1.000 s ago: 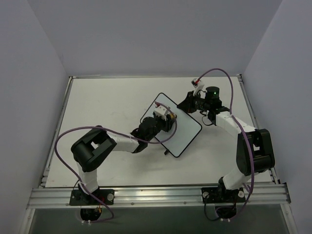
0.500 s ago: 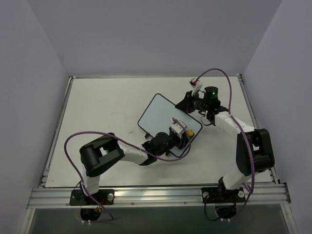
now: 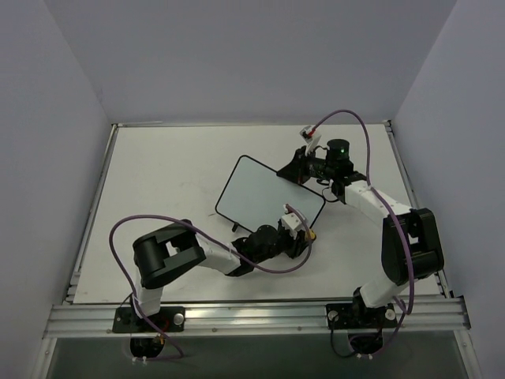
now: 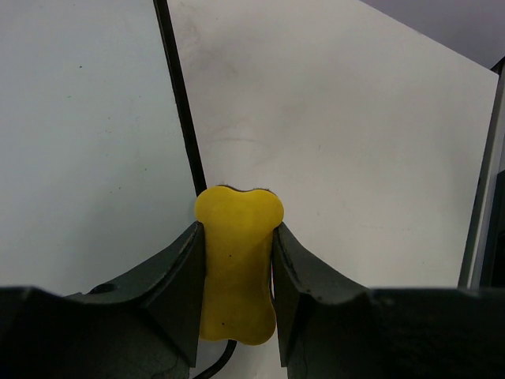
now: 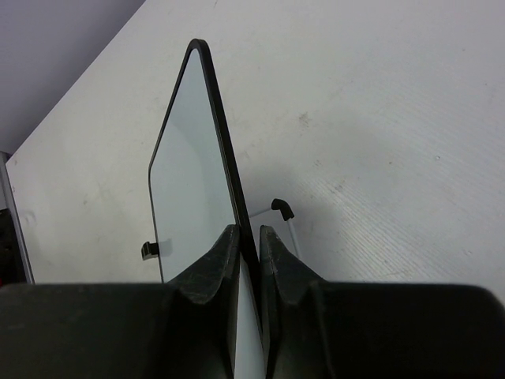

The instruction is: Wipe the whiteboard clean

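The whiteboard [image 3: 260, 193] lies tilted in the middle of the table, its white face blank inside a thin black frame. My right gripper [image 3: 296, 169] is shut on the board's far right edge; the right wrist view shows the board [image 5: 185, 174] edge-on between the fingers, with one small black foot [image 5: 281, 208] to the right. My left gripper [image 3: 304, 234] is shut on the yellow eraser [image 4: 237, 268], just off the board's near right corner. In the left wrist view the board's face [image 4: 87, 150] and its frame lie to the left of the eraser.
The white table [image 3: 158, 174] has raised rails [image 3: 99, 205] on the left and right sides. Purple cables loop from both arms. Grey walls stand on three sides. The arm bases sit on the metal rail [image 3: 252, 316] at the near edge.
My left gripper has swept the eraser from the board's upper middle down and right, off its near right corner. The board has shifted slightly left and up with the right gripper.
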{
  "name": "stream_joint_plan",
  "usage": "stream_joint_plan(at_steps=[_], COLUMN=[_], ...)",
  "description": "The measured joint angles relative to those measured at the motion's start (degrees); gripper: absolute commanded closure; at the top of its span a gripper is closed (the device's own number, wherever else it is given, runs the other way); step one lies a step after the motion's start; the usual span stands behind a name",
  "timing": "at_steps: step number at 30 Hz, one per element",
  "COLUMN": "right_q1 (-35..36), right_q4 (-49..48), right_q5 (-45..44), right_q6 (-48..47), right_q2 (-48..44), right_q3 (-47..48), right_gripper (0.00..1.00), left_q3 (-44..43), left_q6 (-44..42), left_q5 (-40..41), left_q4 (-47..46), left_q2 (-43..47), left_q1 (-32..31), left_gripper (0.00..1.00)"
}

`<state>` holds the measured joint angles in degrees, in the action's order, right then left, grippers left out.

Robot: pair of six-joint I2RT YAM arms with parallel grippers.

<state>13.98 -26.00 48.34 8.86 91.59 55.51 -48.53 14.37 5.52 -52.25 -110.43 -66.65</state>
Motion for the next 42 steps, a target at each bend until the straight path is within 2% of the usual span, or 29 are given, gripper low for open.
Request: stream_joint_plan(at_steps=[12,19,24,27,28,30,31,33,36,40,42], right_q1=[0.04,0.17,0.22,0.22,0.22,0.28,0.42,0.81,1.38,1.55,1.55], right_q4=[2.34,4.11,4.11,4.11,4.13,4.39,4.72,5.49,6.23,6.64,6.64], right_q5=[-0.68,-0.50,-0.52,-0.52,-0.55,-0.70,-0.85,-0.98,-0.92,-0.90,-0.92], right_q6=[0.04,0.44,0.72,0.92,0.94,1.11,1.20,1.51,1.64,1.88,2.10], right_q2=[0.00,0.00,0.00,0.00,0.00,0.00,0.02,0.02,0.02,0.02,0.02], right_q3=[0.11,0.11,0.11,0.11,0.11,0.11,0.11,0.11,0.09,0.09,0.09], right_gripper=[1.00,1.00,1.00,0.94,0.87,0.82,0.74,0.65,0.45,0.33,0.30], left_q3=[2.93,7.91,8.48,8.48,8.46,8.46,8.46,8.48,8.46,8.46,8.46], left_q6=[-0.26,0.09,0.24,0.35,0.57,1.25,1.70,2.71,4.15,5.51,5.99], left_q5=[2.32,5.03,7.96,10.29,11.30,13.35,14.47,16.79,19.45,21.68,22.38], left_q4=[7.67,12.79,16.65,19.12,19.98,21.86,22.77,24.79,27.56,30.56,31.95], left_q2=[7.50,17.88,25.27,29.14,30.18,32.11,32.87,34.12,35.69,37.05,37.59], left_q1=[0.85,8.37,13.20,14.45,14.78,15.50,15.89,16.81,18.45,20.52,21.35], left_gripper=[0.98,0.98,0.98,0.98,0.98,0.98,0.98,0.98,0.98,0.98,0.97])
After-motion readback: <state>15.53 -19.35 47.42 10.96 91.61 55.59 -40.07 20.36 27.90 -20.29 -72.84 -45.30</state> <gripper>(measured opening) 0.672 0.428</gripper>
